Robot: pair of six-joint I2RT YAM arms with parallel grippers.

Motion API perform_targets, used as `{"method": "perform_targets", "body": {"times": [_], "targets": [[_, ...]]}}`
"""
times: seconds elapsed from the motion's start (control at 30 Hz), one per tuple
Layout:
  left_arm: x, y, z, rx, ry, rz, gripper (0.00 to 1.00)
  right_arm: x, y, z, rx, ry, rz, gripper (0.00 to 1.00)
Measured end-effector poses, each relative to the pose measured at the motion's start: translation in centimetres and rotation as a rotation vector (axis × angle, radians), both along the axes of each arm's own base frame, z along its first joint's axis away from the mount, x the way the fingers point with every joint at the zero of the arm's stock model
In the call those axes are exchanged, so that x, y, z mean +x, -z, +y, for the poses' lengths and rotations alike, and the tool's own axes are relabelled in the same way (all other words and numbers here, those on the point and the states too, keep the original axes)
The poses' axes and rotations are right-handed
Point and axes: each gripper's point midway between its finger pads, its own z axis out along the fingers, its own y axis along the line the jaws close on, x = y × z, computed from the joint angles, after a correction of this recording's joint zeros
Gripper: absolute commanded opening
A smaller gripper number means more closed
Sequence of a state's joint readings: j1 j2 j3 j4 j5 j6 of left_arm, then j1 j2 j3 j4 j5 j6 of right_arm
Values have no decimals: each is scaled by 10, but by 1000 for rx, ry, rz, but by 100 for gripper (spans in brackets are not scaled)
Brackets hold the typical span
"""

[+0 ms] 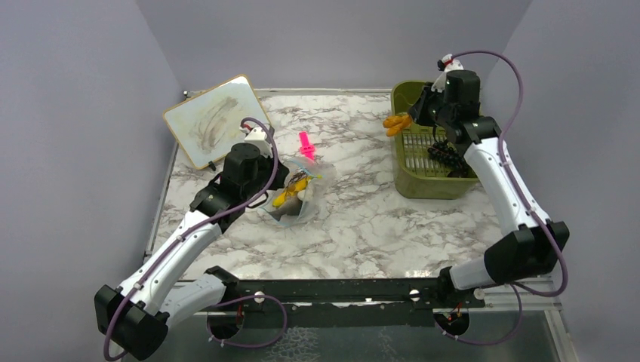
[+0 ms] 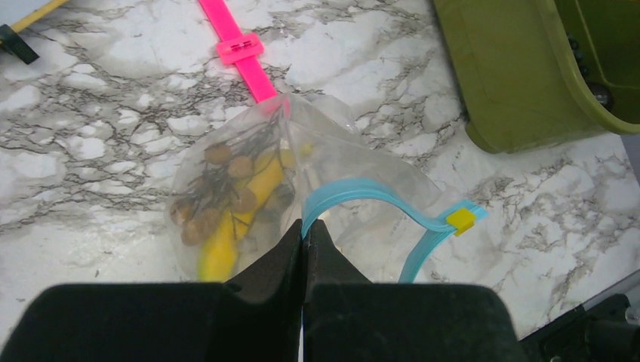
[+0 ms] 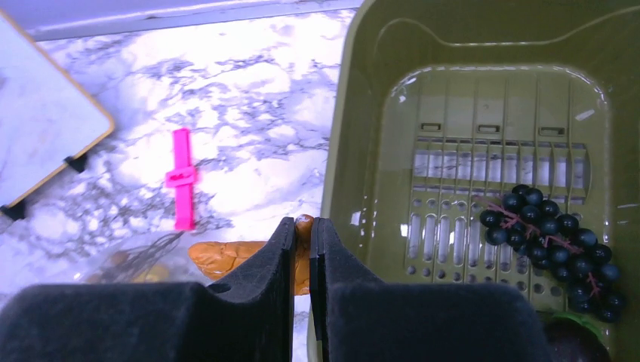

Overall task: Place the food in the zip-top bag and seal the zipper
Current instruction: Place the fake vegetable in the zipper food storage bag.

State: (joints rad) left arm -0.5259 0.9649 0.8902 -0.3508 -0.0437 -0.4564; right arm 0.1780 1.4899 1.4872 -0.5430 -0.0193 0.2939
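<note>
The clear zip-top bag [image 2: 302, 181] is held up over the marble table mid-left [image 1: 296, 197] with its mouth open. A yellow banana [image 2: 234, 226] and brownish bits [image 2: 211, 204] lie inside. My left gripper [image 2: 305, 225] is shut on the blue-teal zipper strip [image 2: 377, 192], which carries a yellow slider [image 2: 460, 219]. My right gripper [image 3: 302, 222] is shut on an orange piece of food [image 3: 219, 256], held above the left rim of the olive-green bin [image 1: 398, 121]. A dark grape bunch [image 3: 558, 241] lies in the bin.
The olive-green bin [image 3: 355, 113] stands at the right. A pink clip [image 1: 306, 145] lies on the table behind the bag. A small whiteboard [image 1: 213, 119] leans at the back left. Grey walls close in the table.
</note>
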Motion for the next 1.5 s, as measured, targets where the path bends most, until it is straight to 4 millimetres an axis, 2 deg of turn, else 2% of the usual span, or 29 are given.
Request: {"method": "perform_targets", "body": {"times": [0.17,0.3,0.6,0.73,0.87,0.93,1.27,1.4,1.5], "targets": [[-4,3,-19,-73,65,41,0,-34,-32,18,58,-100,-89,1],[-7,9,-38,-149,117,113,0,-58,-44,40,108,-200,-112,1],[-10,17,-64,-238,177,222,0,-121,-15,114,192,-461,-19,1],[-7,15,-71,-260,186,227,0,-147,-14,144,224,-568,-1,1],[-5,17,-77,-278,195,242,0,-166,-18,162,251,-638,-10,1],[-5,17,-80,-288,204,250,0,-173,-16,169,258,-663,-10,1],[-2,-4,-92,-329,245,219,0,-201,17,210,254,-766,79,1],[-4,-5,-93,-336,259,226,0,-201,30,222,238,-765,102,1],[-5,-5,-94,-339,264,227,0,-195,42,223,216,-739,119,1]]}}
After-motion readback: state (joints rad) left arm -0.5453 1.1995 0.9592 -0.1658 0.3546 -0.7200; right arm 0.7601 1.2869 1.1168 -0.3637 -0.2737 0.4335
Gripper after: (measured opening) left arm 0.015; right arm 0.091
